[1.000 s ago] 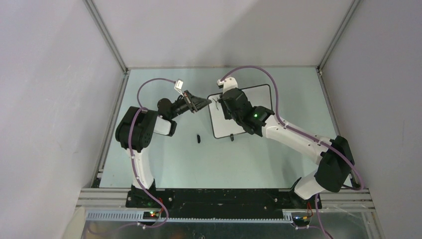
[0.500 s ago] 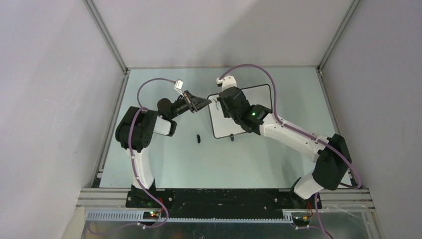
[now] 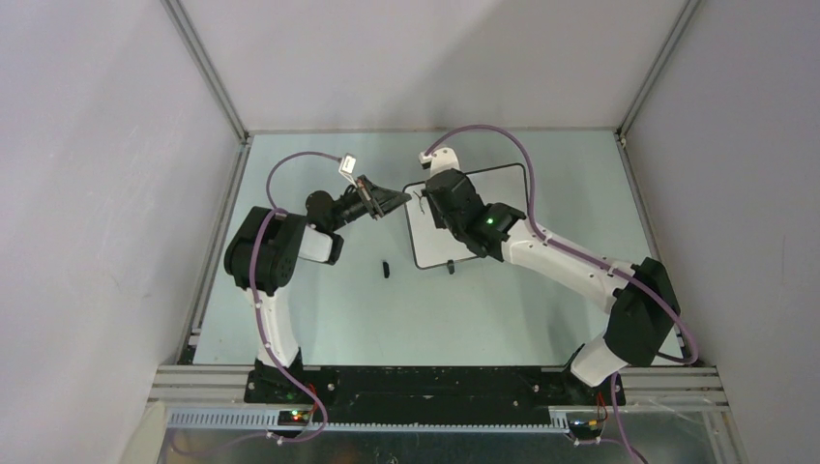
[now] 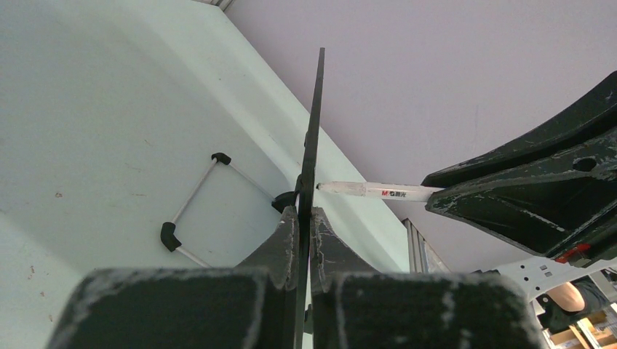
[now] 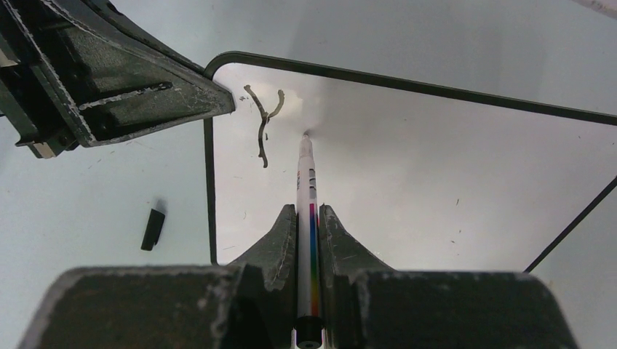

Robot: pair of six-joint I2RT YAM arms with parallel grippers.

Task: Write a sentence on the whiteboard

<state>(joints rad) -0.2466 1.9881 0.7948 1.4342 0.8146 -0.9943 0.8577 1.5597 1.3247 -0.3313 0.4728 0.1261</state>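
Note:
The whiteboard (image 3: 430, 246) stands tilted at mid table, and my left gripper (image 3: 398, 200) is shut on its left edge. In the left wrist view the whiteboard (image 4: 314, 123) shows edge-on, clamped between the left gripper (image 4: 305, 212) jaws. My right gripper (image 5: 309, 211) is shut on a white marker (image 5: 306, 167) with a rainbow stripe. The marker's tip meets the whiteboard (image 5: 436, 167) near its upper left corner. Of the sentence only one black Y-shaped stroke (image 5: 263, 127) shows, just left of the tip. The marker (image 4: 378, 191) also reaches the board from the right in the left wrist view.
A small black marker cap (image 3: 385, 268) lies on the pale green table left of the board, and the cap (image 5: 153, 228) shows again in the right wrist view. A wire foot (image 4: 195, 206) props the board from behind. Grey walls enclose the table.
The right arm's elbow and forearm have shifted slightly left. The left arm and the board have not moved.

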